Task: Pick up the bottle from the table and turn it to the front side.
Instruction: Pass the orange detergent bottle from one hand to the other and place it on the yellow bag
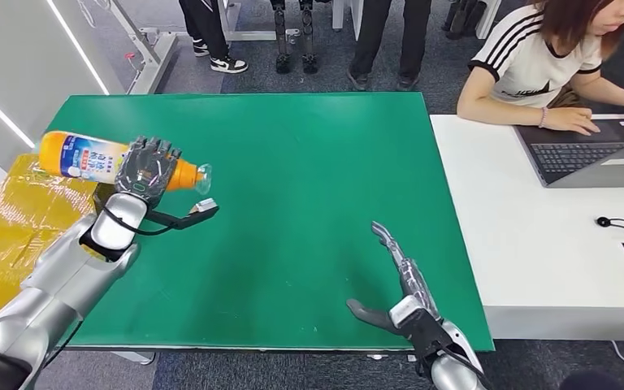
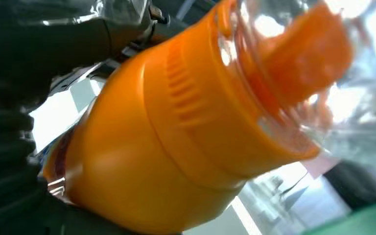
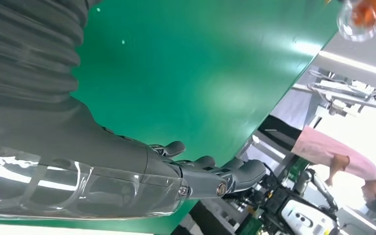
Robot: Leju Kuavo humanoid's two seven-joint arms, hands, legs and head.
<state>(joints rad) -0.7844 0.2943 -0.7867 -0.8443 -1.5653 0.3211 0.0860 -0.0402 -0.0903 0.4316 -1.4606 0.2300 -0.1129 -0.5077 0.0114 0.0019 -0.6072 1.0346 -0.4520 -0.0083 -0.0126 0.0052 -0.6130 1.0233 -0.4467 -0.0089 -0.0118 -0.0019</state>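
Above the green table's (image 1: 292, 203) far left corner, my left hand (image 1: 148, 169) grips the orange bottle (image 1: 89, 158) sideways, cap toward the table's middle, while my right hand (image 1: 402, 280) idles open, well apart.

You face a green table (image 1: 309, 203) on a grey floor (image 1: 292, 49). To your right, a white desk (image 1: 536, 244) touches it and carries an open laptop (image 1: 593, 154), where a seated person (image 1: 536, 57) rests one hand. Yellow wrapped packaging (image 1: 8, 219) lies to your left, and people's legs (image 1: 382, 41) stand beyond.
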